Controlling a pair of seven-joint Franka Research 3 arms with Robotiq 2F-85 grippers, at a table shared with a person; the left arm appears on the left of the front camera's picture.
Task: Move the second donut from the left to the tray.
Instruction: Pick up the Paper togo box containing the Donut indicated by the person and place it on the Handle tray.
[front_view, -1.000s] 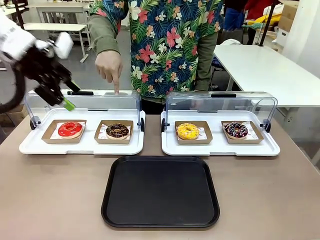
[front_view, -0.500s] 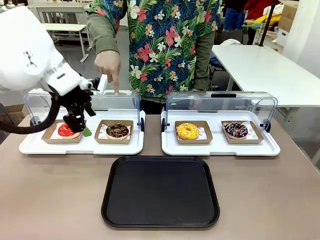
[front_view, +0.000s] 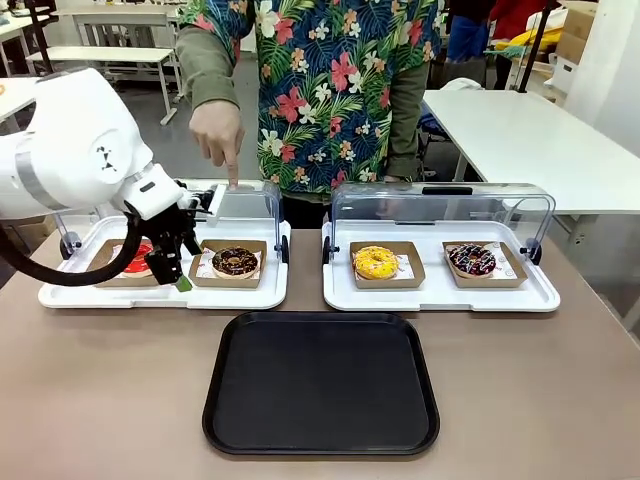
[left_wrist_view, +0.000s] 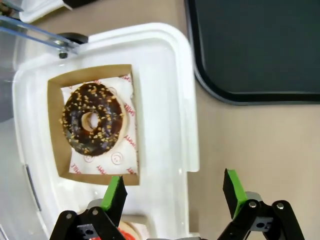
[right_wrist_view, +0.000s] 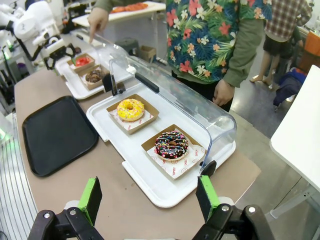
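Chocolate-brown donut with light speckles sits in its square cardboard holder on the left white tray, second from the left in the row and well apart from the black tray on the table in front. The left gripper hangs low just beside the holder, jaws spread wide and gripping nothing. From the left wrist view, one green-padded finger is over the white tray by a corner of the holder, the other over bare table past the tray's rim; whether either pad touches anything is not clear. The donut lies ahead of the fingers, outside the gap. The black tray is cut off there by the top and right edges. In the front view the gripper covers much of the red donut. A person's hand points a finger down at the clear lid, whose outline is hard to follow. The right gripper is also wide apart and holds nothing, above the table's end by the other white tray
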